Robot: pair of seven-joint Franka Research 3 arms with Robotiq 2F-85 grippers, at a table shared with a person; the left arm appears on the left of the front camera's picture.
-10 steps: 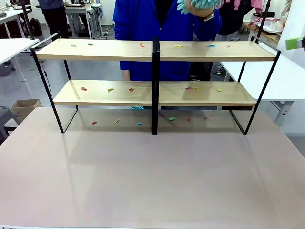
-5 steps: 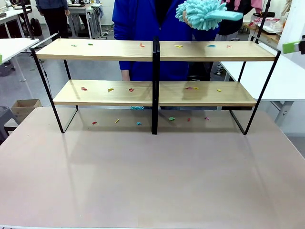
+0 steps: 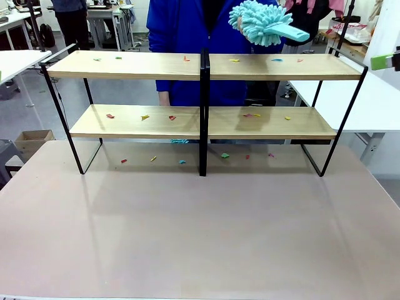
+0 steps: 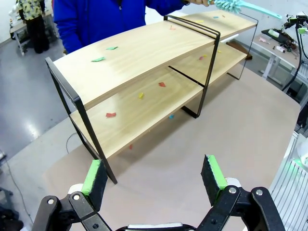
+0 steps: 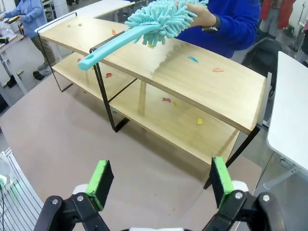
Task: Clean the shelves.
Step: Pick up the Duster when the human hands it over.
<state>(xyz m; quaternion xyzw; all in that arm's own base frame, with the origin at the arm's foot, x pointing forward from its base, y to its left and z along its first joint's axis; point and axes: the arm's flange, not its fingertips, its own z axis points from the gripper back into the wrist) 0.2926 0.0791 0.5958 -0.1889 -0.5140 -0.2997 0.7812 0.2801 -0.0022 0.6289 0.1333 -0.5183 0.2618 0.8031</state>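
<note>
the person's hand (image 5: 201,11) grips the fluffy head of a turquoise duster (image 5: 156,21) above the top board of the shelves (image 3: 144,65), which stand at the far side of the table (image 3: 200,237); since a second ago the duster has dropped from the picture's top edge and tilted; coloured scraps (image 3: 172,117) lie unmoved on both boards; left gripper (image 4: 154,175) and right gripper (image 5: 159,182) hang spread wide, empty

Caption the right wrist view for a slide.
Open right gripper faces scrap-strewn two-tier light-wood shelves; a person's hand holds a fluffy turquoise duster above.
</note>
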